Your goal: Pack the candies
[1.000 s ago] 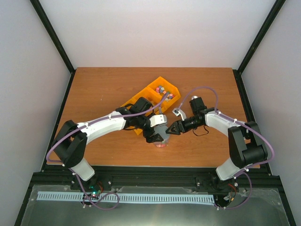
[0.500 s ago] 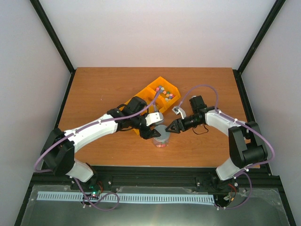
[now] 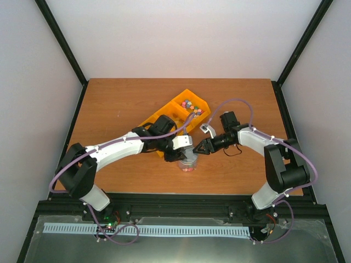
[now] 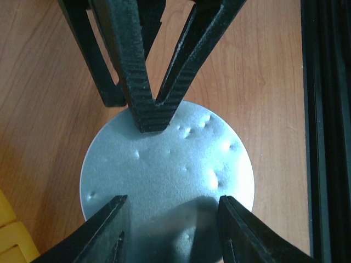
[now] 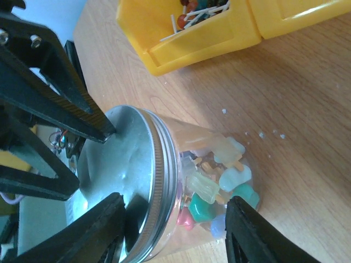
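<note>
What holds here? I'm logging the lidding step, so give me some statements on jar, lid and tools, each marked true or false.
1. The metal lid sits on the clear jar. True.
2. The jar is empty. False: candies lie inside.
3. The left tool is shut. False: its fingers are spread above the lid.
4. A yellow bin stands near the jar. True.

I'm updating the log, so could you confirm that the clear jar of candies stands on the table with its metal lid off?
Not quite: the metal lid is on the clear jar of candies, which does stand on the table. The right wrist view shows the lid seated on its rim.
</note>
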You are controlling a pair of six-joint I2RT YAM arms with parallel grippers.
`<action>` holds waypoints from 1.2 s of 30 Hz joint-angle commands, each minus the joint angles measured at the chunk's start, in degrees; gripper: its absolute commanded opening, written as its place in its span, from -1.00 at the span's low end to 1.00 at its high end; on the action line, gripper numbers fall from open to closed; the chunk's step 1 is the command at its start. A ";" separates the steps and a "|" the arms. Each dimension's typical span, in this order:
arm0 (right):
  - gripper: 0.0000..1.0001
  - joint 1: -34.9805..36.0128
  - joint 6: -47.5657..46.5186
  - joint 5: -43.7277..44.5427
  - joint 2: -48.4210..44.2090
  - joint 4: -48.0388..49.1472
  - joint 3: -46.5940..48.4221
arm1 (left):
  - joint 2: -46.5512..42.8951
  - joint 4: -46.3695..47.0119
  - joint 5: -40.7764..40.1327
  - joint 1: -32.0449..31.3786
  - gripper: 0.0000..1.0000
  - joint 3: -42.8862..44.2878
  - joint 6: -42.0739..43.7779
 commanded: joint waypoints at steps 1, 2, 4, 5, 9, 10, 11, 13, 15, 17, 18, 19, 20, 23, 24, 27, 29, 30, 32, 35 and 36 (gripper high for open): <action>-0.05 0.57 -4.19 3.21 2.24 -0.23 -2.21 | -0.29 -2.81 -1.79 -0.62 -0.10 -3.17 5.06; -0.06 0.56 -4.62 3.34 2.32 -0.26 -2.73 | -0.65 -2.79 -2.31 -0.62 -0.09 -3.87 5.93; -0.07 0.56 -4.99 3.48 2.13 0.15 -3.37 | -1.29 -3.32 -3.02 -0.62 -0.07 -4.73 7.21; -0.07 0.57 -5.01 3.42 1.96 0.50 -3.52 | -1.49 -3.53 -3.21 -0.62 -0.06 -4.91 7.84; -0.07 0.54 -5.88 3.46 0.97 1.58 -3.75 | -2.31 -2.94 -4.30 -0.66 -0.05 -4.78 8.75; -0.06 0.56 -6.43 3.59 0.62 1.52 -3.67 | -2.28 -2.88 -4.50 -0.74 -0.04 -4.48 8.88; -0.04 0.53 -7.09 3.43 0.24 1.45 -3.64 | -2.32 -2.88 -4.68 -0.83 -0.03 -4.00 8.98; 0.01 0.57 -8.37 3.13 -0.88 1.20 -3.54 | -2.04 -3.07 -4.96 -0.98 -0.01 -3.33 9.63; 0.02 0.52 -9.38 3.16 -2.01 1.01 -3.88 | -1.34 -3.75 -5.72 -1.15 -0.01 -2.73 10.26; 0.00 0.49 -9.74 3.75 -2.20 0.82 -4.05 | -0.84 -4.21 -6.85 -1.21 -0.01 -2.58 10.47; -0.03 0.49 -9.62 3.99 -1.89 0.84 -4.05 | -0.71 -4.41 -7.24 -1.17 -0.01 -2.71 10.48; -0.06 0.49 -9.37 3.95 -1.32 0.99 -4.07 | -0.75 -4.46 -7.54 -1.15 -0.01 -2.90 10.47; -0.10 0.56 -8.74 3.74 -0.82 1.57 -4.02 | -0.63 -4.66 -7.76 -1.15 -0.01 -3.02 10.37; -0.24 0.77 -6.27 2.65 0.46 3.40 -3.82 | -0.08 -5.66 -8.41 -0.57 -0.04 -3.12 10.51; -0.27 0.94 -5.61 2.42 0.79 3.91 -3.58 | 0.16 -5.70 -8.69 0.03 -0.06 -3.08 10.53; -0.30 1.71 -4.03 2.10 1.44 5.62 -2.88 | 0.69 -6.14 -9.22 2.60 -0.08 -2.10 10.92; -0.31 2.23 -2.49 1.91 2.16 7.22 -2.31 | 0.99 -6.58 -9.56 4.44 -0.09 -1.29 11.78; -0.31 2.54 -1.85 1.76 2.62 8.11 -1.90 | 0.99 -6.83 -9.75 5.16 -0.09 -0.97 12.29; -0.32 3.43 -0.85 2.13 3.41 10.10 -1.23 | 0.75 -7.26 -9.90 5.97 -0.09 -0.61 13.24; -0.27 4.16 0.42 2.47 4.15 12.93 -0.26 | -0.29 -8.21 -8.71 6.06 -0.09 -0.20 14.06; -0.20 4.17 0.58 2.66 4.10 13.47 0.11 | -0.79 -8.62 -7.52 6.08 -0.08 0.05 13.88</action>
